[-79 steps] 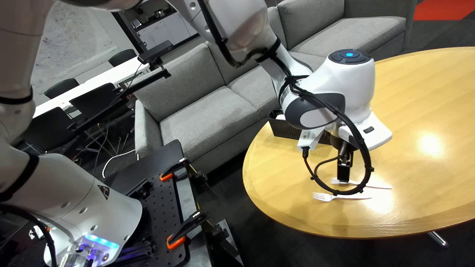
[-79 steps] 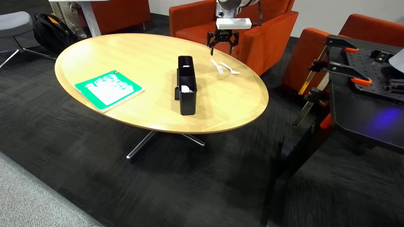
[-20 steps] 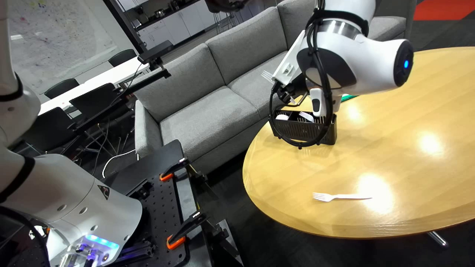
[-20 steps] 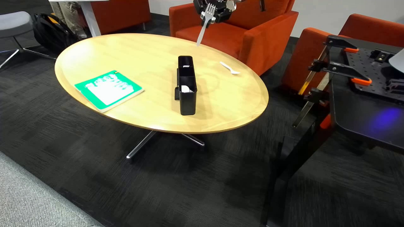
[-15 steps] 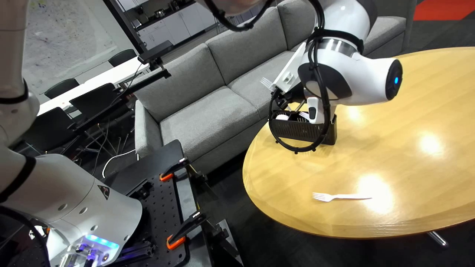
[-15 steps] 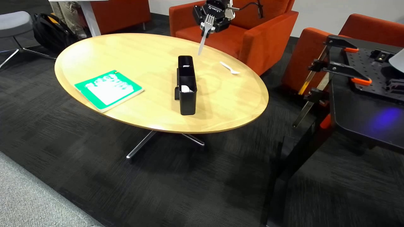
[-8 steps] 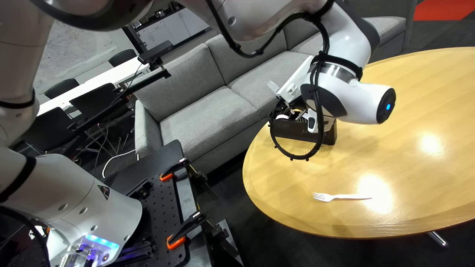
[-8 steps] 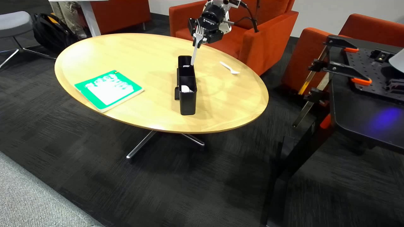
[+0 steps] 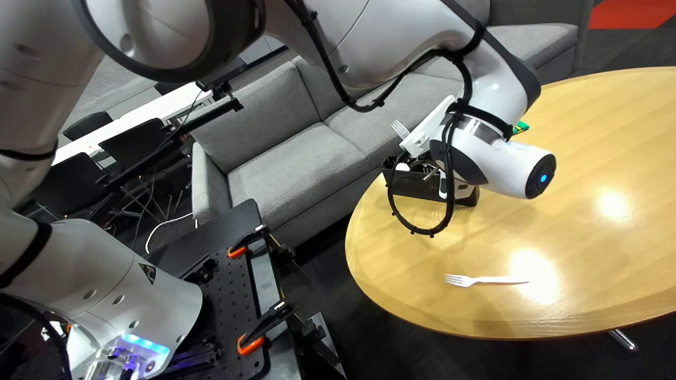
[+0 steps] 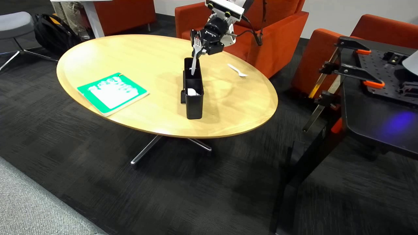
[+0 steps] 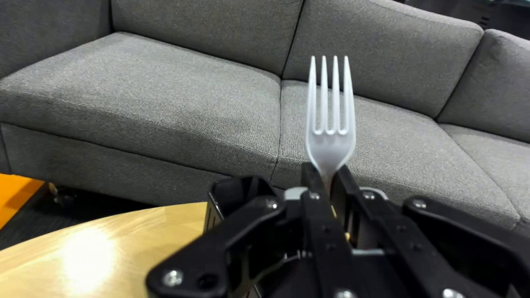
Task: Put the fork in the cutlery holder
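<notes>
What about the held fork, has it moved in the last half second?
Yes: in an exterior view, the held fork has moved down and left in the picture, judged against the holder, which stayed put.

Not one word readable

On the white base (image 9: pixel 108 264) sits a triangular sign (image 9: pixel 148 272), dark, its inner figure too small to tell! Across to the gripper (image 10: pixel 199 52): white lettering (image 10: pixel 210 34) on black, too small to spell out. And the green packet (image 10: pixel 112 92), white patches glaring: print or picture, we cannot say!
</notes>
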Action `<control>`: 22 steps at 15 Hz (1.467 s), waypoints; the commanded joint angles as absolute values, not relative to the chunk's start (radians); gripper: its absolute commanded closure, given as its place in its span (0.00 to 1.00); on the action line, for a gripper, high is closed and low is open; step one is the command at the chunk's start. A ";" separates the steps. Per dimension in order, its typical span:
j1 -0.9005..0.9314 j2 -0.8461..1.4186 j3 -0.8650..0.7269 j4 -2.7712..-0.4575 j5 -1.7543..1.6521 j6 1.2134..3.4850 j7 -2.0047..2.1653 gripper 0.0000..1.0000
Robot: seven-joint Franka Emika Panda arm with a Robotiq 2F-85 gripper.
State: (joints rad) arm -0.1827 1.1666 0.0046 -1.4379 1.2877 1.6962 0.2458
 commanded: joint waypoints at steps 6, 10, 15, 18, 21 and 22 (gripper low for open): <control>-0.162 1.208 -0.006 -1.387 1.333 1.768 0.323 0.40; -0.157 1.187 -0.008 -1.404 1.327 1.774 0.315 0.09; -0.114 1.065 -0.052 -1.510 1.288 1.873 0.257 0.00; -0.074 0.978 -0.097 -1.571 1.215 1.962 0.253 0.00; -0.042 0.899 -0.131 -1.627 1.109 2.048 0.238 0.00; -0.033 0.873 -0.139 -1.648 1.072 2.081 0.231 0.00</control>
State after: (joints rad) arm -0.0668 0.9888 -0.1093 -1.5270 1.1478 1.9963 0.2690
